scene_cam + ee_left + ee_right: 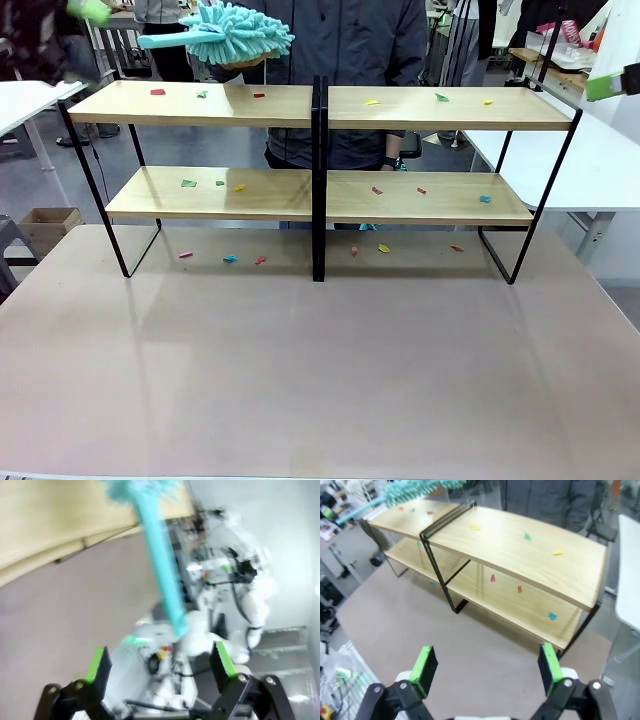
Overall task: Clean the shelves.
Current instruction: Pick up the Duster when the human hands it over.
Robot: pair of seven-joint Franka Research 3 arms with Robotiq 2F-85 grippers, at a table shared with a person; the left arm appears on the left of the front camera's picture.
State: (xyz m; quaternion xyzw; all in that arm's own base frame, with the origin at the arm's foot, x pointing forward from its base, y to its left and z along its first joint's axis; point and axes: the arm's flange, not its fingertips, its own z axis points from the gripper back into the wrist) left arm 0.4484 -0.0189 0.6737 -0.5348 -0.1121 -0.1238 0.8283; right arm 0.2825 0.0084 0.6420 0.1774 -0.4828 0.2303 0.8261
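The shelves [285, 105] stand across the far half of the table, with small coloured scraps [372, 102] on both tiers and on the table beneath. A fluffy teal duster [235, 32] hovers over the left top board, and a person's hand [245, 62] seems to hold it from below. Its handle [162, 565] points toward my open left gripper [160, 661], ending just ahead of the fingers without touching them. In the front view the left gripper [92, 10] is at the top left corner. My right gripper [487, 662] is open and empty, high off the shelves' [510, 545] right end, and the duster [415, 490] lies far from it.
A person in a grey jacket [360, 60] stands behind the shelves. White tables [600, 170] flank both sides, and a cardboard box [48, 222] sits on the floor at the left. The near half of the table [320, 370] is bare.
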